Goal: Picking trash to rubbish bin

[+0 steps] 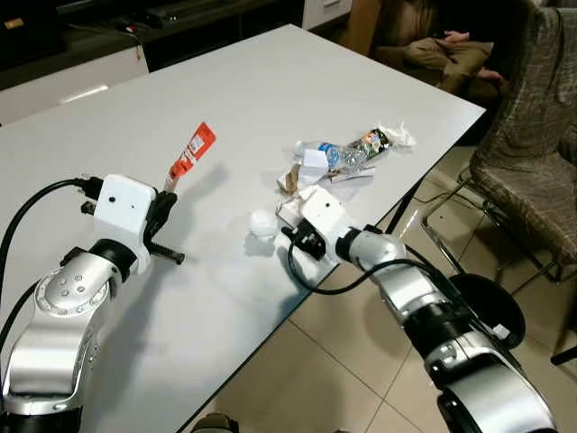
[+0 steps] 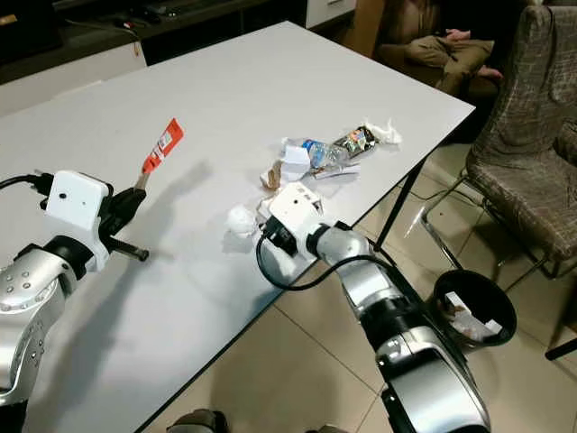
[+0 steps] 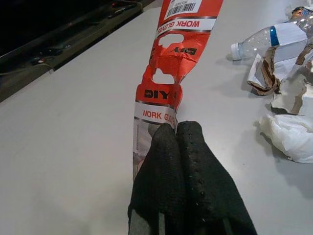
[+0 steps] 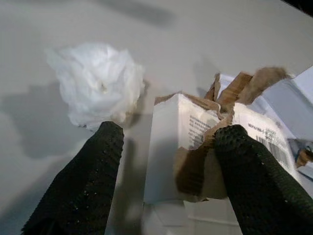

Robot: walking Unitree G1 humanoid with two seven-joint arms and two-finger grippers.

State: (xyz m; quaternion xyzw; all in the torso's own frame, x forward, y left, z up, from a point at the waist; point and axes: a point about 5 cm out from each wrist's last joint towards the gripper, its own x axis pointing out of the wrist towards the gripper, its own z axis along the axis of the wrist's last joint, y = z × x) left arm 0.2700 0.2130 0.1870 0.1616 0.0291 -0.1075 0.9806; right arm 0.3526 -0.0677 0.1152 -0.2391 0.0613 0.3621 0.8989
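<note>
Matt white table [image 1: 270, 108]; glossy red card wrapper [image 3: 168, 73]; torn white cardboard box [image 4: 195, 147]

The red wrapper [image 3: 168, 73] runs off the top edge of the left wrist view, its lower end pinched out of sight between the left gripper [image 3: 176, 128] fingers. In the upper right of the left eye view, a seated person [image 1: 442, 50] is cut by the frame's top. The rubbish bin [image 1: 491, 311] sits half hidden behind the right arm, lower right.
</note>
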